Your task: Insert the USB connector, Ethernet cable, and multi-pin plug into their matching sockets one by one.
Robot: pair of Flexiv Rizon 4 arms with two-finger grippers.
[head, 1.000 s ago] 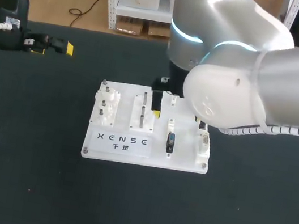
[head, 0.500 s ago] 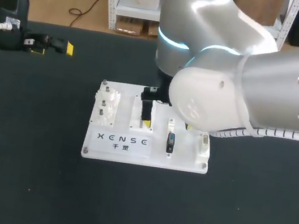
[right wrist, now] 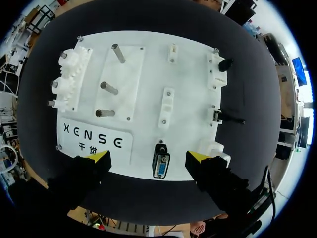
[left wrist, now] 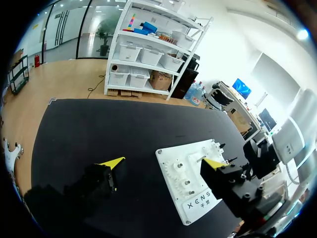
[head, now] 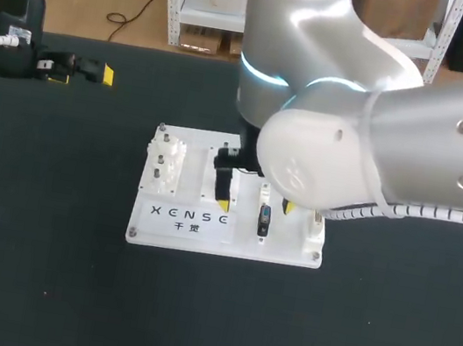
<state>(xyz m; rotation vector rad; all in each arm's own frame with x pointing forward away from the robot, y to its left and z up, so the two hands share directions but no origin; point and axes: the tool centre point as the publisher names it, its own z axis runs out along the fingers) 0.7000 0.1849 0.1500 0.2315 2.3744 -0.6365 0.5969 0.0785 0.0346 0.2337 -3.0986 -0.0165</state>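
Tabletop [head: 35, 282]: matte black, flat.

Board [head: 203, 237]: white plastic plate, rectangular, with a screw at each corner. It lies flat near the middle of the tabletop. A printed label is at its near-left corner.

On the board:
- Along the left edge, a stack of white toothed gears [right wrist: 69, 74] on posts.
- Beside the gears, a raised white panel carrying three plain metal pegs [right wrist: 109, 88].
- At the centre, a narrow white slotted block [right wrist: 167, 106].
- Along the right edge, white socket blocks. One black connector [right wrist: 225, 64] sits at the far end, and a black stub [right wrist: 229, 119] projects midway along. I cannot tell their types.

Multi-pin plug [right wrist: 161, 166]: black shell with a blue trapezoid face. It stands at the board's near edge, right of the label.

Right tool [right wrist: 147, 157]: poised over the board's near edge with its yellow tips spread wide. The plug sits in the gap between them, and neither finger touches it. The right arm's grey casing covers the board's far-right part in the head view.

Left tool [left wrist: 163, 162]: near the tabletop's far-left corner, well apart from the board. Its fingers are wide and hold nothing.
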